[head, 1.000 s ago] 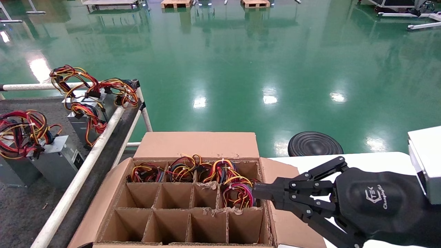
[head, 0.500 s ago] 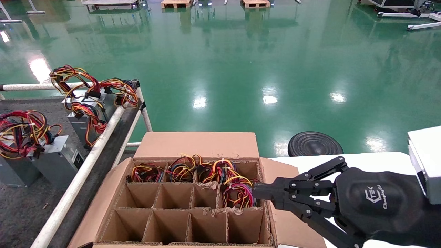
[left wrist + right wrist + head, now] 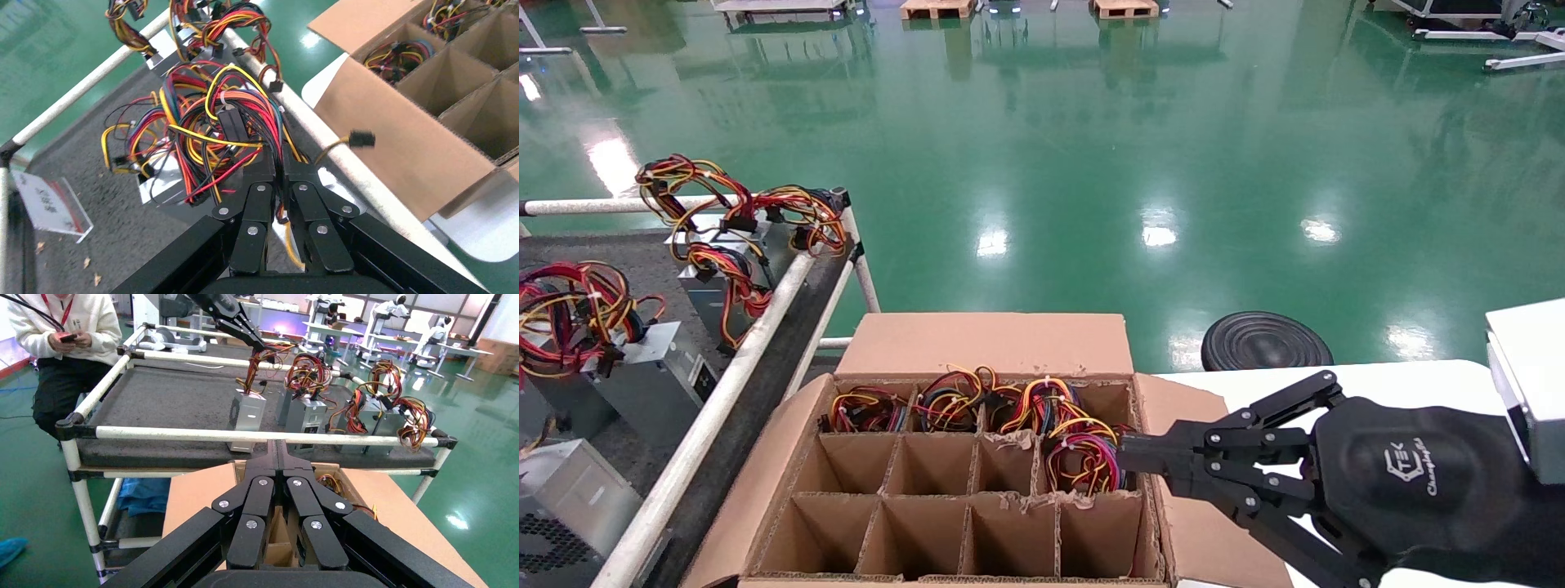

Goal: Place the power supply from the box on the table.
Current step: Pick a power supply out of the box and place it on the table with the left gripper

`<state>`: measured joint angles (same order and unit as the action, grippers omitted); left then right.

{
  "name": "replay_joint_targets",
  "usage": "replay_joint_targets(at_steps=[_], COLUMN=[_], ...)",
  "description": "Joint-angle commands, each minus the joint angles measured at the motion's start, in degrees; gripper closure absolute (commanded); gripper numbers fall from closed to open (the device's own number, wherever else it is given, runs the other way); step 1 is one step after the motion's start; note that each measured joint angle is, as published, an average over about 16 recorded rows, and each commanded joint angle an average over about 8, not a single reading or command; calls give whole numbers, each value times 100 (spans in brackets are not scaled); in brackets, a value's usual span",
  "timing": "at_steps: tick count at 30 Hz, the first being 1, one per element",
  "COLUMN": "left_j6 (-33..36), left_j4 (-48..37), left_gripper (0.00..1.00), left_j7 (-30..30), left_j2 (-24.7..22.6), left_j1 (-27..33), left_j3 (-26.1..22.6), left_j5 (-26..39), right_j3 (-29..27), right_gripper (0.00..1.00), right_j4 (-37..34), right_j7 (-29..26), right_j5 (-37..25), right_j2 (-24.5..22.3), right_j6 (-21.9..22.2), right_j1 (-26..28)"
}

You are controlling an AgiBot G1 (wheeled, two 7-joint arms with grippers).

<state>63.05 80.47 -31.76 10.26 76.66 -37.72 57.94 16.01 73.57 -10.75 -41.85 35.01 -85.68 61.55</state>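
The head view looks forward and down over the box (image 3: pixel 944 490) and worktop (image 3: pixel 568 506) edge, while both wrist views sit close behind their grippers, sharing that box (image 3: pixel 428 141) and railed worktop (image 3: pixel 177 404)

matte black linkage gripper (image 3: pixel 1128 461), silver screws, white logo

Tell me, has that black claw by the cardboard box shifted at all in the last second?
No. The right gripper sits at the same spot against the box rim, beside the same wire-filled cell.
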Motion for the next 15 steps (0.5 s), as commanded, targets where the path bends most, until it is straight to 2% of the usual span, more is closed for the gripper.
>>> replay_joint_targets(at_steps=[1, 13, 15], left_j6=[-48, -310, -358], left_j4=[5, 33, 37], left_gripper=[100, 100, 90], left_j7=[72, 428, 487], left_j2=[-8, 23, 28], left_j1=[16, 56, 66], left_j3=[-119, -724, -817], left_j5=[-102, -621, -701], right_j3=[0, 0, 0], right_gripper=[100, 100, 100], right_j4=[0, 0, 0], right_j7=[0, 0, 0], right_j5=[0, 0, 0], right_j2=[0, 0, 0], right_j6=[0, 0, 0], right_j1=[0, 0, 0])
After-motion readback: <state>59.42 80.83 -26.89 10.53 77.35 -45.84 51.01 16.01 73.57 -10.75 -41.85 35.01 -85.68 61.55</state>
